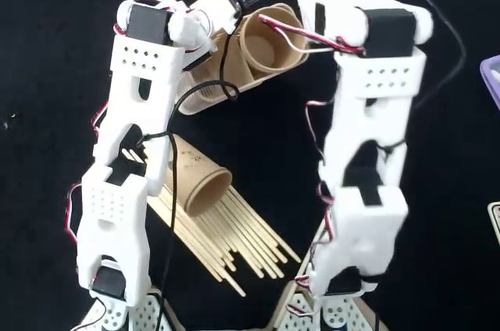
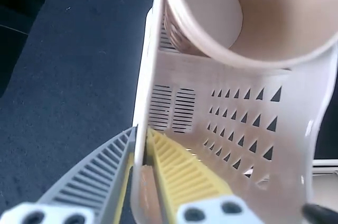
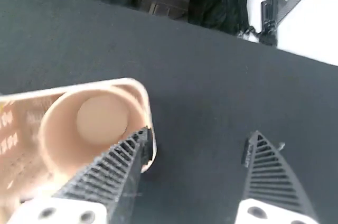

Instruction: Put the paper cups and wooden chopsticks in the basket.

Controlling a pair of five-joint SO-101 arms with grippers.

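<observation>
One paper cup (image 1: 269,38) sits in the tilted basket (image 2: 237,129). My left gripper (image 2: 140,182) is clamped on the basket's wall. My right gripper (image 3: 195,182) hangs wide beside its corner. Remaining: second cup (image 1: 199,179), lying across the wooden chopsticks (image 1: 242,241). Open tabletop (image 1: 47,73) lies left of them.

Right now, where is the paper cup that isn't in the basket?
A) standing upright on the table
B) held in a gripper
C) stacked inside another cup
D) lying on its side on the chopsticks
D: the high view shows that paper cup lying on its side on the wooden chopsticks, apart from the basket.
</observation>
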